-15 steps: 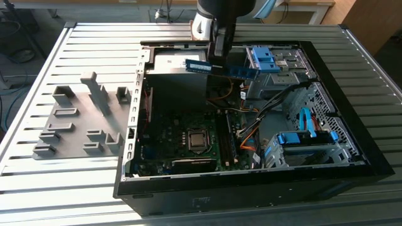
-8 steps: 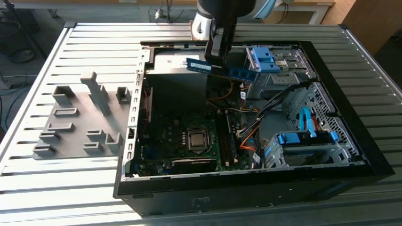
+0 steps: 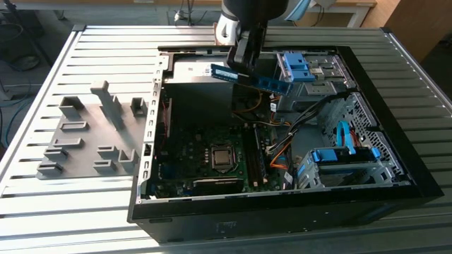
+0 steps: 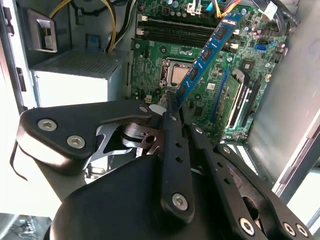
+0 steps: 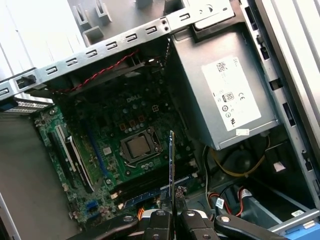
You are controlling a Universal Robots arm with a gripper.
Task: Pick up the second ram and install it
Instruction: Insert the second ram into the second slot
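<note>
The gripper (image 3: 244, 67) pinches the second ram (image 3: 253, 78) (image 4: 204, 53) (image 5: 171, 165) near its middle, tilted, at the exterior view's upper centre above the open computer case (image 3: 395, 153), over its motherboard (image 4: 200, 75).

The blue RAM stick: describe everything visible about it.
The thin blue circuit-board stick, the second ram, carries a white sticker and dark chips along its face. The end effector is shut near its middle, holding it in the air, tilted, above the open black computer case. In the second wrist view it stretches over the green motherboard, touching nothing else.
</note>
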